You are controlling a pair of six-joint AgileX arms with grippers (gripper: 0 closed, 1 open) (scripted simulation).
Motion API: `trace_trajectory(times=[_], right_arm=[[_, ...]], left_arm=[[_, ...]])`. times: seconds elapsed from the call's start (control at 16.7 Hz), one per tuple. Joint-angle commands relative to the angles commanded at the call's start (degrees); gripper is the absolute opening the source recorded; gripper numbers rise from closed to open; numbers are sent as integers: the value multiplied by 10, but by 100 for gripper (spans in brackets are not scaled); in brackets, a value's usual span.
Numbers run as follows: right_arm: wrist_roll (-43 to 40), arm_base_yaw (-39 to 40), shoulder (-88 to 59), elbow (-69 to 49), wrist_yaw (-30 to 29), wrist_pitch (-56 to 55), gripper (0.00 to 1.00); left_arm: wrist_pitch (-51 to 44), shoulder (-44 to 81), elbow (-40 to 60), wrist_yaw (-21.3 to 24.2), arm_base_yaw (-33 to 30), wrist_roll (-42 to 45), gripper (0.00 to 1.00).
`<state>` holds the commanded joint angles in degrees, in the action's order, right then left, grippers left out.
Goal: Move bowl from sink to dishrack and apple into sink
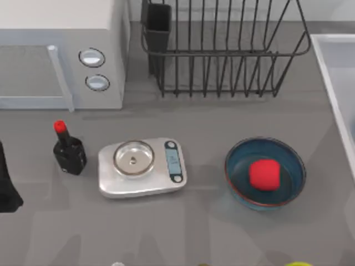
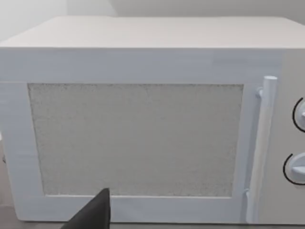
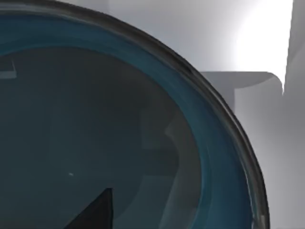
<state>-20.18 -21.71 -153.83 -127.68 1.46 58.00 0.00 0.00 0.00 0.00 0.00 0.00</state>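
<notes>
My sink point(image 1: 334, 66), right of the dishrack point(image 1: 222, 50), is cut by the frame edge. Dishrack top cropped too. Right wrist view: bowl point(image 3: 143, 119) cropped, close up. My left claw point(image 2: 93, 214): one dark tip, fingers unreadable.

We note a white microwave point(image 1: 61, 52) upper left, black red-capped bottle point(image 1: 69, 149) left, silver kitchen scale point(image 1: 142, 167) centre.

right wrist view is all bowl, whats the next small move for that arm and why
Probably lower the right gripper onto the bowl's rim and close. That bowl sits in the sink close under the wrist camera, the dishrack holds nothing, and the apple waits in the other bowl.
</notes>
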Motion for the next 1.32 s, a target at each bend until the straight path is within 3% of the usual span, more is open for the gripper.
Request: trace_trajectory(times=[0.3, 1.08, 1.32], right_arm=[[0, 0, -13, 10, 0, -18, 100], [0, 0, -13, 10, 0, -18, 2], [0, 0, -13, 10, 0, -18, 0]], left_arm=[[0, 0, 0, 0, 0, 0, 100], [0, 0, 0, 0, 0, 0, 100], [0, 0, 0, 0, 0, 0, 100]])
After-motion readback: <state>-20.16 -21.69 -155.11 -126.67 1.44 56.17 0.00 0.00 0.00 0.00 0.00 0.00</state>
